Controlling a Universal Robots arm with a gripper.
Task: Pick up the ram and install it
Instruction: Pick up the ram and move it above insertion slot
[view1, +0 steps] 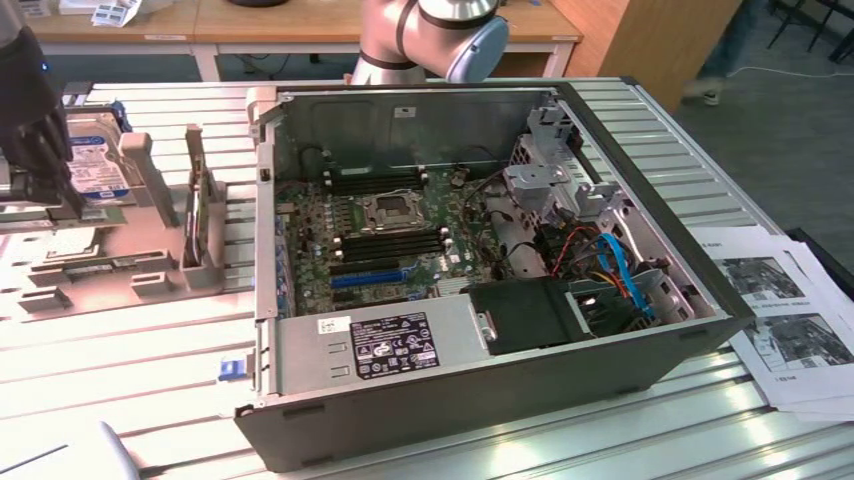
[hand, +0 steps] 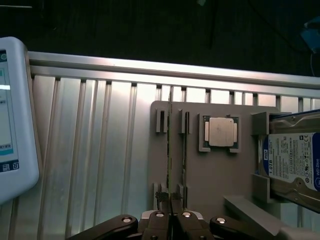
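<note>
Ram (hand: 170, 150) hangs from the claw, lifted clear of the grey holder plate (hand: 215, 175). It is seen edge-on, as a thin dark line between small grey posts. The claw (hand: 170, 199) is closed almost fully, its two fingertips pinching the stick's upper edge from either side. How far along the length the grip sits, I cannot tell.

The stick looks light and stiff, but thin and fragile. Its flat faces are smooth and carry chips, so a square pinch on both faces near the top edge seems the safest hold. The contact edge at the bottom is best kept clear.

Below it on the plate a processor chip (hand: 221, 132) lies in a square nest. Beyond that a hard drive (hand: 292, 160) with a blue label rests in a bracket. The plate lies on the ribbed metal tabletop (hand: 100, 150) at the exterior view's left. The open computer case (view1: 467, 400) stands well apart in the middle, its motherboard (view1: 387, 240) exposed.
</note>
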